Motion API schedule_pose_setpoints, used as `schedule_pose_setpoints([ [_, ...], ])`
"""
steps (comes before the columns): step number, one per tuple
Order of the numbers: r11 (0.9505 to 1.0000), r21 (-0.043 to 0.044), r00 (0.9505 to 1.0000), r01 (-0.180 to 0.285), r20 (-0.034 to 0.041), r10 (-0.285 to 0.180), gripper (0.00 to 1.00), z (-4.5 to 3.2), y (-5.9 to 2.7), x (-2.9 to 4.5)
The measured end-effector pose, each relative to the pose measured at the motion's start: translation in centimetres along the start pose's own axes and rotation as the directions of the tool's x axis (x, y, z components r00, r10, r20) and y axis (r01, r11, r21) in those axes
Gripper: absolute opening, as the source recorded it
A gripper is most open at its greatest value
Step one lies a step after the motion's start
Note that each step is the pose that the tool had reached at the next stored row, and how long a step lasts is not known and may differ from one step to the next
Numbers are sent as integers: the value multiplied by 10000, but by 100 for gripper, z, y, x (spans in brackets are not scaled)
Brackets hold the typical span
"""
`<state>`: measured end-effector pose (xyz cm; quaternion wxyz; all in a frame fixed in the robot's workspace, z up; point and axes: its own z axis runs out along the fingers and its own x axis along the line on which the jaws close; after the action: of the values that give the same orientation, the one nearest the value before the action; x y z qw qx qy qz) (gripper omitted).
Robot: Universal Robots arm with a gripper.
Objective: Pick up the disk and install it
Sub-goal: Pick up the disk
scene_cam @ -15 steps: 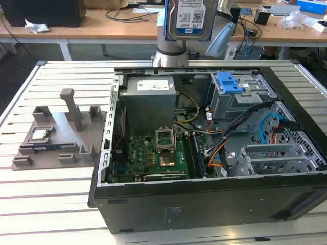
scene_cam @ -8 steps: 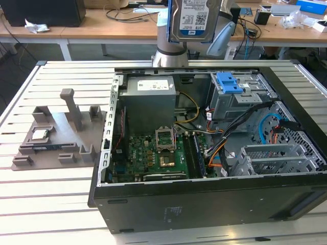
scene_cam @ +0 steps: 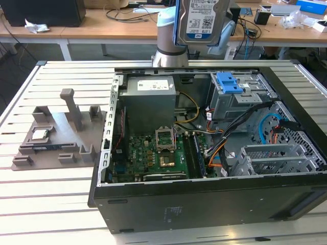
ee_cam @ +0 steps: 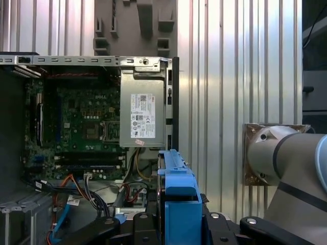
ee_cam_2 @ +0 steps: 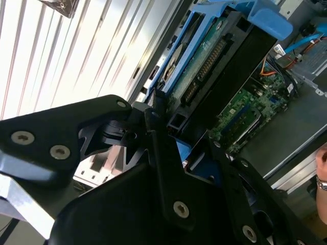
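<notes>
White slatted tabletop (scene_cam: 61, 204) with cluttered wooden desks (scene_cam: 102, 28) behind it. An open computer case (scene_cam: 204, 204) lies on its side on the tabletop, showing the motherboard (scene_cam: 153, 153), grey power supply (scene_cam: 150, 99) and metal drive cage (scene_cam: 240, 104) with a blue bracket (scene_cam: 228, 81) on top. At the exterior view's left sits a grey fixture tray (scene_cam: 56, 138) carrying a CPU chip (scene_cam: 41, 134). The arm (scene_cam: 171, 46) stands behind the case, and the disk (scene_cam: 202, 18) is raised well clear above the case's far side, on edge, label face toward the exterior camera. In the second wrist view the hand (ee_cam_2: 181, 132) is closed on the disk (ee_cam_2: 204, 56), with black fingers (ee_cam_2: 153, 127) pressed against the blue caddy frame on both sides and the green circuit-board underside showing. In the first wrist view the disk (ee_cam: 176, 189) is seen edge-on between the fingers (ee_cam: 140, 220), with the power supply above it in the picture. Nothing else touches the disk.
</notes>
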<state>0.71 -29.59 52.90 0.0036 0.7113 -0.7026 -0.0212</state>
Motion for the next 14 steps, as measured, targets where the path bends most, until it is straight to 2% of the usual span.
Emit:
schedule_pose_setpoints([
  [14, 10000, -6, 10000, 0, 0, 0, 37, 87, -192, 5],
])
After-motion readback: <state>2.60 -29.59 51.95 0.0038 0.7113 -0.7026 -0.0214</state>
